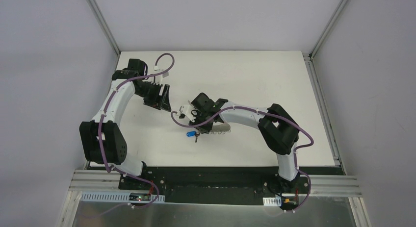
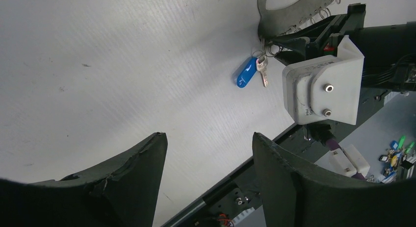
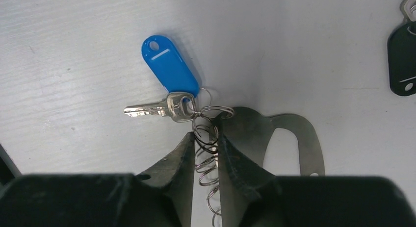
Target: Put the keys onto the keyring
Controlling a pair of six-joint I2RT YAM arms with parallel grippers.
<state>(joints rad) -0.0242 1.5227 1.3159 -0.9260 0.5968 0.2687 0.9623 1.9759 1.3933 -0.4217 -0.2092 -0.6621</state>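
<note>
White table point(image 1: 245, 75) underneath. Pinching keyring point(image 3: 311, 148) clips point(image 3: 206, 163) narrowly with right gripper point(image 3: 205, 136); left gripper point(image 2: 208, 138) wide, empty. Risk: dragging blue-tagged key point(image 3: 179, 105), eleven o'clock, through tangled clips.

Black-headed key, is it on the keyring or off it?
Off: the black-headed key lies on the table, clear of the keyring.

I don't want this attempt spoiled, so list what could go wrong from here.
1. The right gripper straddles the small rings of the keyring; the thin wire might slip out or bunch, dragging it along.
2. The blue-tagged key lies right at the fingertips and could get knocked aside.
3. The black key lies apart from the rings, untouched; it may get left off.
</note>
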